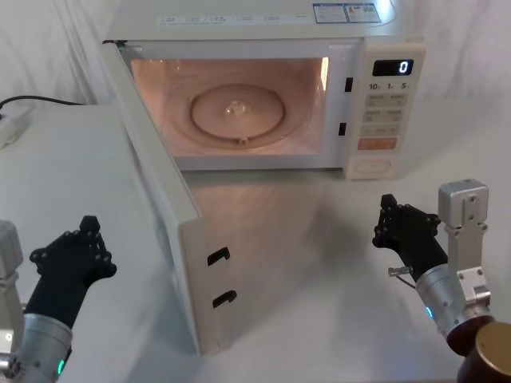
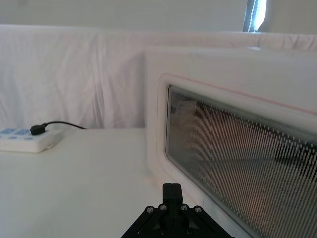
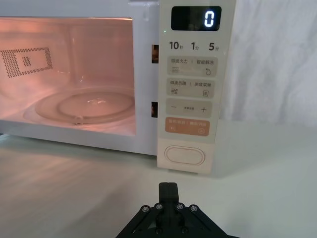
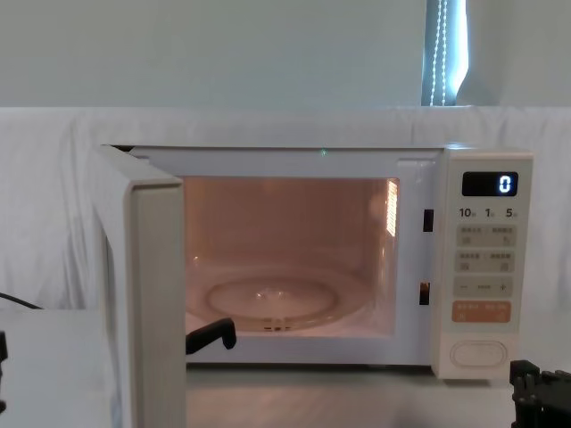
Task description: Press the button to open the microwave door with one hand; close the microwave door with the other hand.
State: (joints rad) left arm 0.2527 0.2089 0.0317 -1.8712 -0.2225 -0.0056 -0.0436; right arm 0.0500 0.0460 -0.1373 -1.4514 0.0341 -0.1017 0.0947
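The microwave door [image 1: 164,223] stands wide open, swung out toward me with its latch hooks on the near edge. Its outer face with the dark window [image 2: 237,163] shows in the left wrist view, and its edge [image 4: 156,303] in the chest view. The lit cavity holds a glass turntable [image 1: 235,112]. The cream pill-shaped button [image 1: 375,167] [image 3: 184,155] [image 4: 471,354] sits at the bottom of the control panel. My left gripper [image 1: 80,239] [image 2: 172,191] is shut and empty, left of the door's outer face. My right gripper [image 1: 391,219] [image 3: 167,191] [image 4: 535,392] is shut and empty, a short way in front of the button.
A white power strip [image 2: 25,140] with a black plug and cable lies on the table at the far left. White cloth hangs behind the microwave. The display [image 3: 195,19] reads 0. An orange key [image 3: 187,126] sits just above the button.
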